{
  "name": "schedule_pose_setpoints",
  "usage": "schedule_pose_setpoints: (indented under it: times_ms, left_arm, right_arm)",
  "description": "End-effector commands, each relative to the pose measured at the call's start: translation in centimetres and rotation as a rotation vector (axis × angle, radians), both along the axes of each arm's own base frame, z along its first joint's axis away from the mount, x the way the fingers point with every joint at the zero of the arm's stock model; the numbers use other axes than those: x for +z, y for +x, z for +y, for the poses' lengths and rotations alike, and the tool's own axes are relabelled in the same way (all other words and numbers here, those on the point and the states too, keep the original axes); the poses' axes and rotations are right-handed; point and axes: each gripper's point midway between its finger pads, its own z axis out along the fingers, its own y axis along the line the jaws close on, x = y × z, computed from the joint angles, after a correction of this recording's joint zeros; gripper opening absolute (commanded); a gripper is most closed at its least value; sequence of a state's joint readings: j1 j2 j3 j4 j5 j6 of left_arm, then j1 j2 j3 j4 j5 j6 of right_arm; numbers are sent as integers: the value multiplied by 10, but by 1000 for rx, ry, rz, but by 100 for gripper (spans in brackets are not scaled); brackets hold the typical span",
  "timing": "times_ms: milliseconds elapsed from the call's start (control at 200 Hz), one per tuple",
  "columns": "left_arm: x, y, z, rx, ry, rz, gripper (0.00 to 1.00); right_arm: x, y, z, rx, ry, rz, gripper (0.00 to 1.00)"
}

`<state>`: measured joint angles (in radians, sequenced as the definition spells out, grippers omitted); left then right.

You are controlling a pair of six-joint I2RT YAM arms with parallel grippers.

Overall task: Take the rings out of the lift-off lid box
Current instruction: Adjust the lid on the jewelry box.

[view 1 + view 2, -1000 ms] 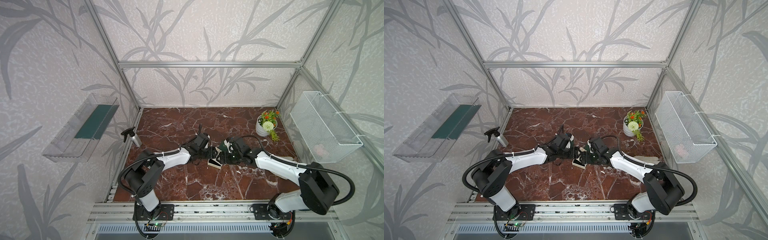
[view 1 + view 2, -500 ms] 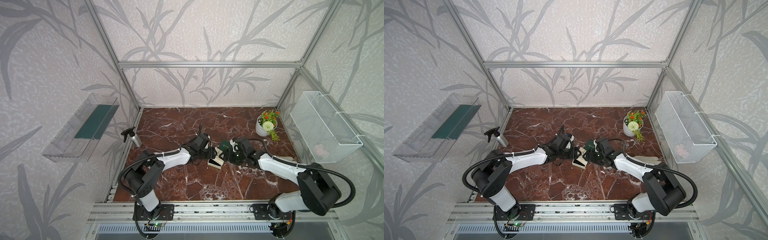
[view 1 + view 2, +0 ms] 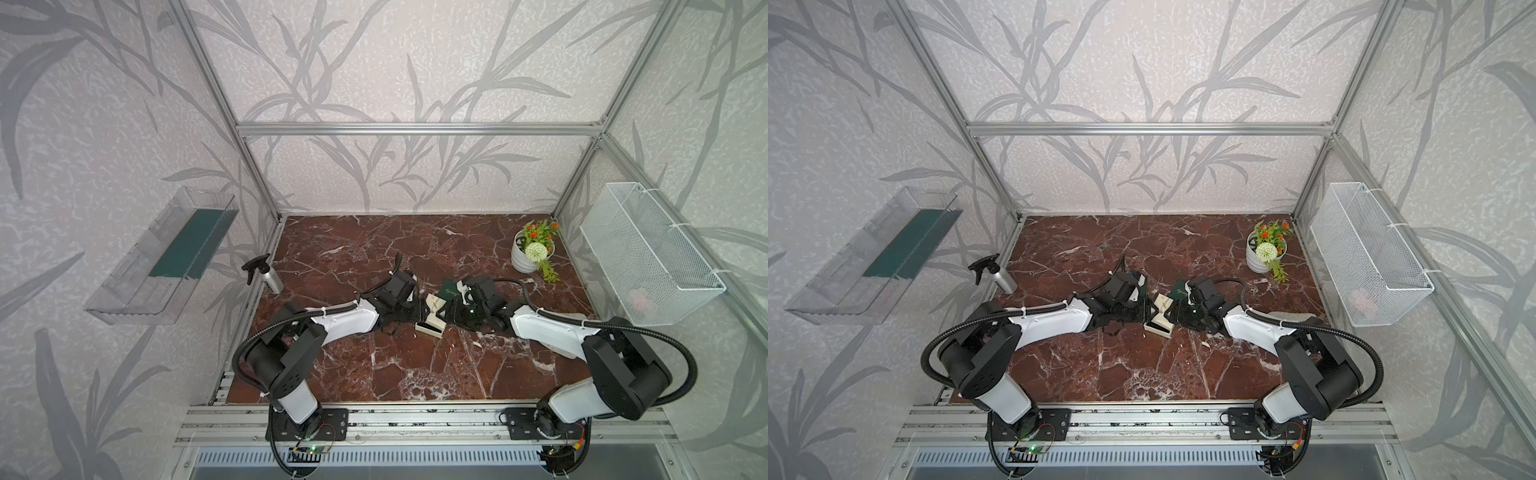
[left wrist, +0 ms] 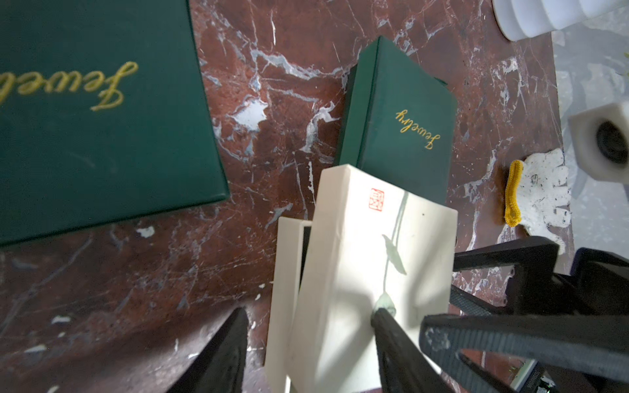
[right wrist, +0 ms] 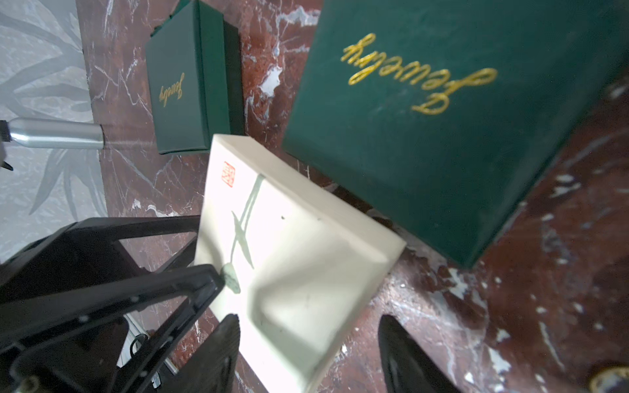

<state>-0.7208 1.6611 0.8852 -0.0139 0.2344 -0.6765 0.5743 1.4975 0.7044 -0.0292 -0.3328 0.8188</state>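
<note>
Rings do not show in any view; I judge they lie inside the cream box, under a lid that is tipped up but not off.

The left gripper [image 4: 308, 312] stands with its jaws apart astride that box. One finger rests its tip on the top face of the lid [image 4: 374, 238]. The other is clear of the base [image 4: 287, 272], with bare marble showing between them. The right gripper [image 5: 308, 318] is likewise spread, astride the lid's near corner, one finger overlapping its edge and the other well clear. Neither has a hold.

The lid is pale cream with a painted green stem and a small red seal, and it sits askew, raised along one side. Two green boxes of about the same size lie close by, all mid-table [image 3: 374, 249] between the two arms.

How the rings look cannot be told while they are covered. I expect them to be light, hard and slick, quick to roll or skid from the pads, so each is best pinched across its band. The lid looks like stiff, light card, best taken by two opposite side walls.
</note>
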Motion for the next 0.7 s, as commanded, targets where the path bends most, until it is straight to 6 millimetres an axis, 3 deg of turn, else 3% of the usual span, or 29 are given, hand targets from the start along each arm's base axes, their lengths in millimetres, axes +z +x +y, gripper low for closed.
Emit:
schedule_pose_setpoints:
  times_ms: [0, 175, 385, 695]
  left_arm:
    - [2, -5, 5, 10, 10, -1, 57]
    - [5, -6, 6, 13, 9, -7, 57]
    - [6, -6, 8, 15, 11, -11, 57]
    - [7, -7, 7, 13, 7, -10, 57]
  right_arm:
    - [6, 4, 8, 24, -10, -23, 65]
    - [10, 5, 13, 40, -3, -35, 64]
    - [12, 4, 18, 61, -2, -41, 50]
    - [12, -4, 17, 79, -50, -41, 48]
